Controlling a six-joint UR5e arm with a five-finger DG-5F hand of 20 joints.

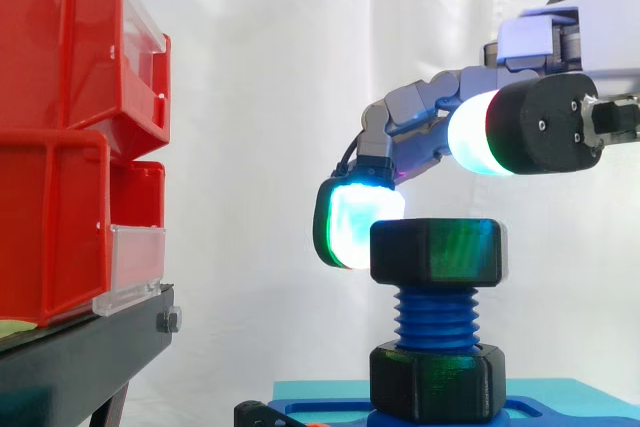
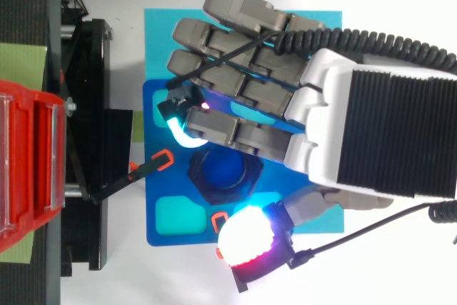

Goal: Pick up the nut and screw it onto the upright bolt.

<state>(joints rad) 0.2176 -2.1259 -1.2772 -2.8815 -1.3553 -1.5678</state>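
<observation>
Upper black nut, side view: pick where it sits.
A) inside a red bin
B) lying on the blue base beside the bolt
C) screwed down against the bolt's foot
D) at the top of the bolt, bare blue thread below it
D: the upper black nut sits at the top of the bolt, with bare blue thread showing between it and the black hex at the foot.

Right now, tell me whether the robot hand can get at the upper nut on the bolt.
Probably yes: the robot hand sits just over the upper nut, one fingertip pad at its side; nothing stands between.
</observation>
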